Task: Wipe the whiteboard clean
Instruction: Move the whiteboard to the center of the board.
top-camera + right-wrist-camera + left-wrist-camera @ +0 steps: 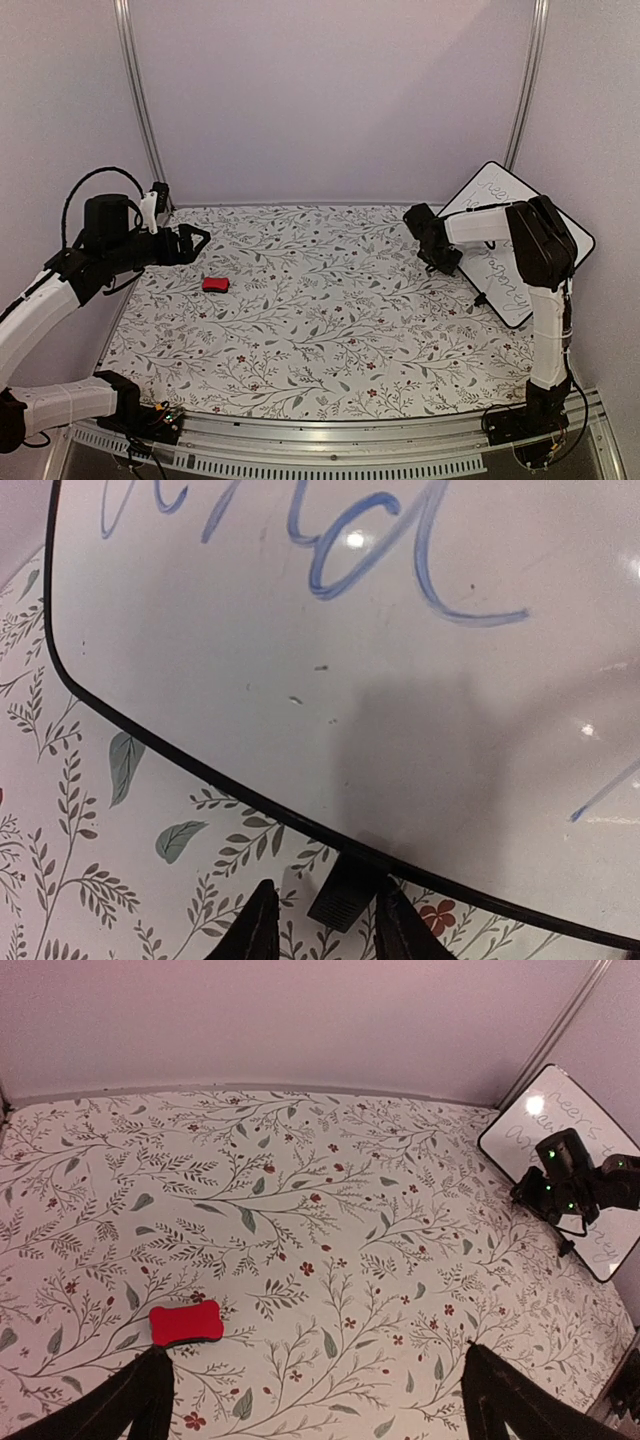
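From above, the whiteboard (pixel 500 195) sits cornerwise at the far right of the table (pixel 330 330), with the right tool (pixel 447 258) at its left edge. The left tool (pixel 195 240) hangs near a red eraser (pixel 215 284).

The left wrist view shows that tool's fingers (pixel 140 1390) spread wide.

The right wrist view shows its fingers (pixel 255 925) narrowly apart, astride the board's small black foot (pixel 340 900), with a gap on one side.
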Tool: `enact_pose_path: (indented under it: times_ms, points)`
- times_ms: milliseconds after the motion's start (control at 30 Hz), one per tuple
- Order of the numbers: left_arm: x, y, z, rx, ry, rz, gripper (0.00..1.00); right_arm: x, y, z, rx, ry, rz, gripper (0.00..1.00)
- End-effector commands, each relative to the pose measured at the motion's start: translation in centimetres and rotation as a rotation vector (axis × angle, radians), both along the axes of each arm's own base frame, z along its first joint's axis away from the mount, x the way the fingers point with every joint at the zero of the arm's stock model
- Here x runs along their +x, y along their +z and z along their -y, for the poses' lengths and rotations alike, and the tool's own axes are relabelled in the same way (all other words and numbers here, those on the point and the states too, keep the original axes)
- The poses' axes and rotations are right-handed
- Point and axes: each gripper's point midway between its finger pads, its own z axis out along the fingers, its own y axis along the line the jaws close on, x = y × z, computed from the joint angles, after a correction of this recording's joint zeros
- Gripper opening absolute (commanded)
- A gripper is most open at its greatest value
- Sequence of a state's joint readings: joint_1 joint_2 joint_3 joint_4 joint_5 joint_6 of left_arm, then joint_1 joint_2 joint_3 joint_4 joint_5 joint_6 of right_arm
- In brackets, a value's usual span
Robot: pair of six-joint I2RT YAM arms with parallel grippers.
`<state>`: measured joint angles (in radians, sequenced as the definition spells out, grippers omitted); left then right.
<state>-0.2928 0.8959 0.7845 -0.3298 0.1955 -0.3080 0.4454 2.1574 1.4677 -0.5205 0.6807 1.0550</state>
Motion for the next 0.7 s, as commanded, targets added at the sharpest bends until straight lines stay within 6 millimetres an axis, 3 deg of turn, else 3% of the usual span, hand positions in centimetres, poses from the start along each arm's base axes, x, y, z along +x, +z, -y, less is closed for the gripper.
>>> enact_pose_path:
  times_ms: [0,400,667]
  points:
    - [-0.3,0.7,0.5,-0.004,-0.022,0.018,1.00,0.4,0.4,0.1,-0.025,-0.019,0.015,0.31]
    - [-0.3,0.4,0.5,-0.003,-0.022,0.009,1.00,0.7,0.0,-0.2,-0.018,-0.014,0.010,0.06]
    - [-0.2,0.4,0.5,-0.002,-0.022,0.010,1.00,0.1,-0.8,-0.4,-0.010,0.001,-0.004,0.03]
